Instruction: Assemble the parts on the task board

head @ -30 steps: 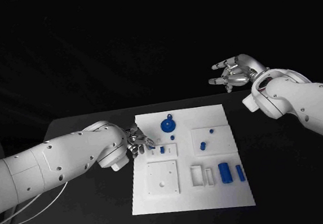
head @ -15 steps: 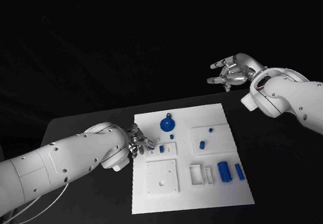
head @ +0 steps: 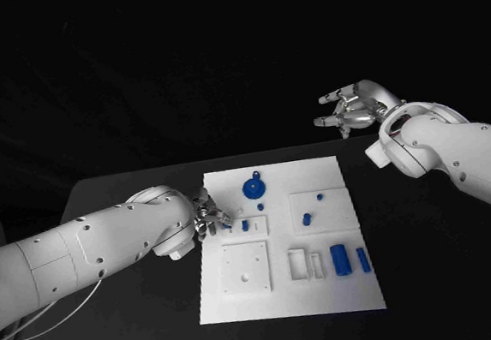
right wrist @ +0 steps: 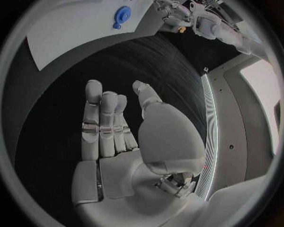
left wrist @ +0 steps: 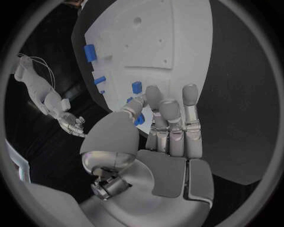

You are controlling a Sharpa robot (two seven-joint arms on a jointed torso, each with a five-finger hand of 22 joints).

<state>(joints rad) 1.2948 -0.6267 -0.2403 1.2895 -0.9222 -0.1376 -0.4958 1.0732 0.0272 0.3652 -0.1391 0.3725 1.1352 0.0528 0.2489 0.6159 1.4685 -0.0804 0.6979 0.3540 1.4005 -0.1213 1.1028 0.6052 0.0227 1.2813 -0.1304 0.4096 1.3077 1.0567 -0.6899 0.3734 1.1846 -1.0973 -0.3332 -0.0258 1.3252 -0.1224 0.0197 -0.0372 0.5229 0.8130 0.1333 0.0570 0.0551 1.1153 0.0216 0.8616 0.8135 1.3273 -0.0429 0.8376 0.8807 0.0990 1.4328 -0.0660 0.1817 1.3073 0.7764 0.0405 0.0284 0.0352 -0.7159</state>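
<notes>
Task board [head: 293, 301]: white plate, centre of black table [head: 132, 325]
Parts: blue pieces [head: 340, 260] mostly lying loose; blue gear [head: 254, 189] at far end
Left hand [head: 212, 215]: at board's left edge; holding anything, cannot tell
Right hand [head: 355, 110]: raised off board, fingers apart, empty
Progress: early, judged; most assembly left

A black table [head: 428, 281] is stretching across the lower half of the head view, its far edge running straight against a dark backdrop. Its matte top is showing no marks or shine (the same dull surface is curving through the left wrist view [left wrist: 239, 94] and the right wrist view [right wrist: 118, 61]). Two thin pale cables [head: 50, 314] are hanging in a loose curve off the table's left side, trailing down towards the lower left corner
</notes>
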